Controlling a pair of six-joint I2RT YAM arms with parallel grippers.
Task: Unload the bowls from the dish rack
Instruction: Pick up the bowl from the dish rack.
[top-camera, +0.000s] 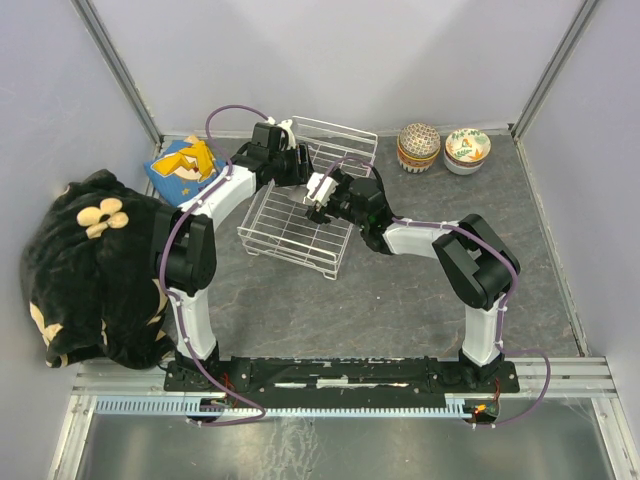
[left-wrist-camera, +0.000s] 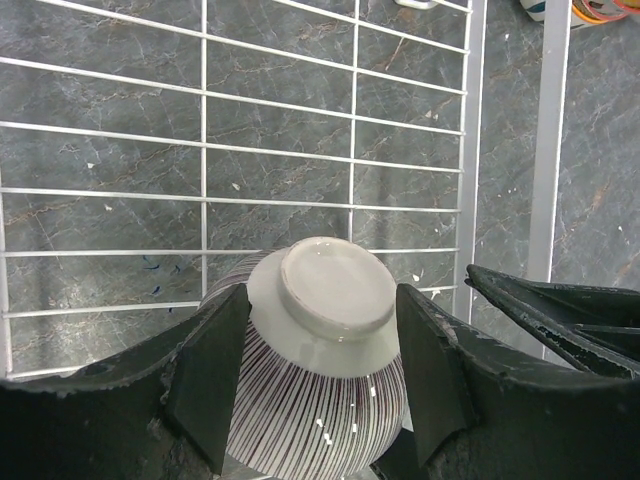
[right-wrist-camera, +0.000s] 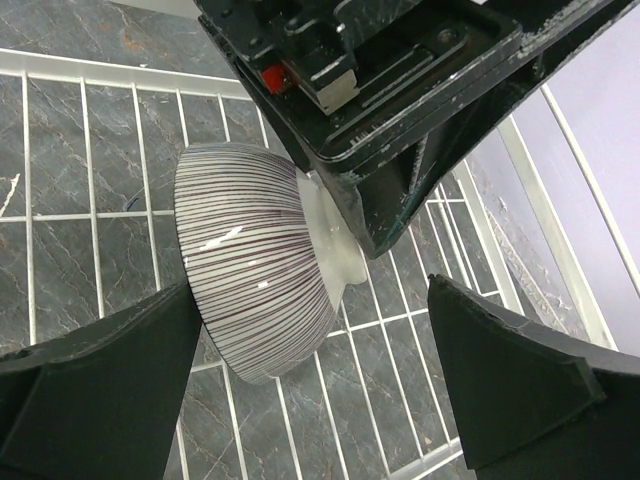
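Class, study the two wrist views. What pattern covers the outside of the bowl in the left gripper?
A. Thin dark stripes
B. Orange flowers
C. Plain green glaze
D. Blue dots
A: the bowl gripped by the left gripper above the dish rack has fine dark lines running from its white foot towards its rim.

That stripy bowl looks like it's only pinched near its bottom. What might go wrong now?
1. The left hand grips the striped bowl only near its glossy base, tilted sideways, so it may slip and drop onto the dish rack.
2. The open right hand sits very close, so the two hands might bump and knock the bowl loose.
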